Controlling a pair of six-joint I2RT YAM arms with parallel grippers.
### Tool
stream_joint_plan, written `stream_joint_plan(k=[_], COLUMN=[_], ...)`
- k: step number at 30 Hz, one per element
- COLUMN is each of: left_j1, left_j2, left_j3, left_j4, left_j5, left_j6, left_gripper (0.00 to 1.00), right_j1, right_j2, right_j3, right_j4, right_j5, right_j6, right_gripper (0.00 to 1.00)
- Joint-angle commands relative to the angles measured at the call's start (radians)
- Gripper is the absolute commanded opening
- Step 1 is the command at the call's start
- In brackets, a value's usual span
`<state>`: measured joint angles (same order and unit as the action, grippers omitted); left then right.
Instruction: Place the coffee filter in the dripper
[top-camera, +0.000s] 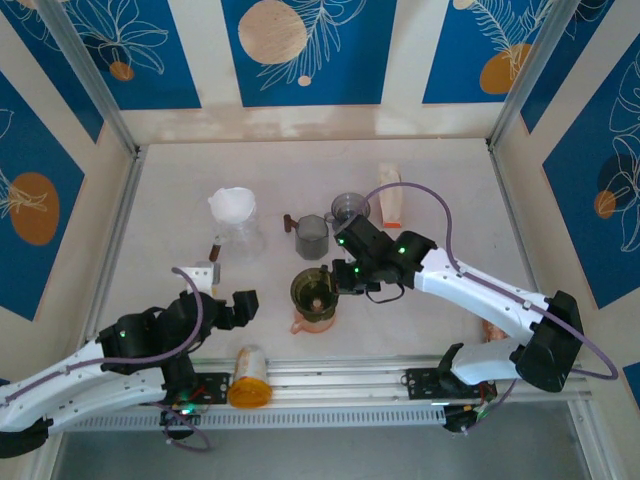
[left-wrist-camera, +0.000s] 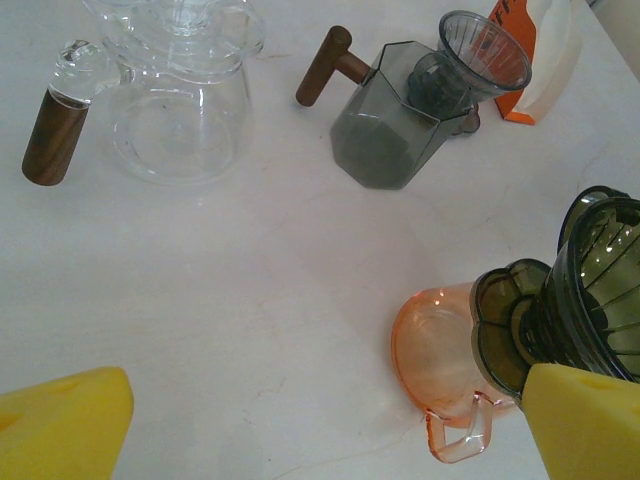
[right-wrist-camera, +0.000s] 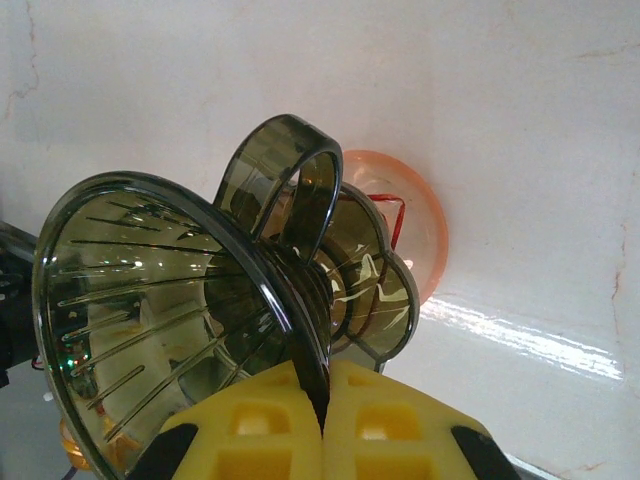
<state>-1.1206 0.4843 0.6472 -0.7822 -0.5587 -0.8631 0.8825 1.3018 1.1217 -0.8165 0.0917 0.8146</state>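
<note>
Two yellow-padded grippers over a pale, faintly scuffed tabletop (top-camera: 170, 200). Right gripper (right-wrist-camera: 322, 400) pinched tight on the thin rim of the dripper (right-wrist-camera: 150, 290), pads meeting either side of the wall. Left gripper (top-camera: 232, 310) spread wide and holding nothing, high near the front rail.

Dripper of smoked, translucent plastic: a ribbed cone with a scalloped base flange and a flat ring handle. Rests in the mouth of an orange cup (left-wrist-camera: 440, 350), clear-tinted and glossy with a small loop handle. Stands upright, with its mouth facing up.

Coffee filter (top-camera: 232, 205) of white, crinkled paper, cone-shaped. Sits mouth up in the top of a clear glass server (left-wrist-camera: 180, 110) with a dark wooden handle, point downward, long axis upright. Well apart from the dripper, to its far left.

Just behind the dripper, a faceted grey pitcher (left-wrist-camera: 385, 130) with a wooden peg handle; beside it a small smoky funnel (left-wrist-camera: 485, 50) and an orange-and-white carton (left-wrist-camera: 530, 45).

Plenty of bare table between the server and the orange cup, and in front of the left gripper. Tighter behind the dripper, with the pitcher near. Orange cup close to the front rail (top-camera: 340, 380).
</note>
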Motion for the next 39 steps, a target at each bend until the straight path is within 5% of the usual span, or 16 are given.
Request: stream_joint_plan(k=[1, 10, 14, 17, 26, 39], left_j1=[-0.007, -0.007, -0.007, -0.007, -0.007, -0.007], left_j2=[-0.010, -0.009, -0.007, -0.001, 0.057, 0.134], left_j3=[-0.014, -0.015, -0.017, -0.021, -0.032, -0.047], left_j4=[0.011, 0.012, 0.019, 0.034, 0.098, 0.178], left_j5=[-0.007, -0.009, -0.002, 0.005, 0.034, 0.082], left_j6=[-0.010, -0.008, -0.006, -0.004, 0.022, 0.029], left_gripper=[1.00, 1.00, 1.00, 1.00, 1.00, 1.00], right_j1=[-0.006, 0.009, 0.010, 0.013, -0.005, -0.380], right_j2=[0.009, 0.024, 0.008, -0.021, -0.143, 0.080], right_j3=[-0.008, -0.031, -0.039, -0.041, -0.023, 0.109], right_j4=[0.001, 0.041, 0.039, 0.037, -0.008, 0.118], right_j5=[-0.051, -0.041, -0.029, 0.004, 0.228, 0.299], right_j6=[0.018, 0.027, 0.030, 0.026, -0.037, -0.292], right_gripper=[0.00, 0.10, 0.46, 0.56, 0.58, 0.44])
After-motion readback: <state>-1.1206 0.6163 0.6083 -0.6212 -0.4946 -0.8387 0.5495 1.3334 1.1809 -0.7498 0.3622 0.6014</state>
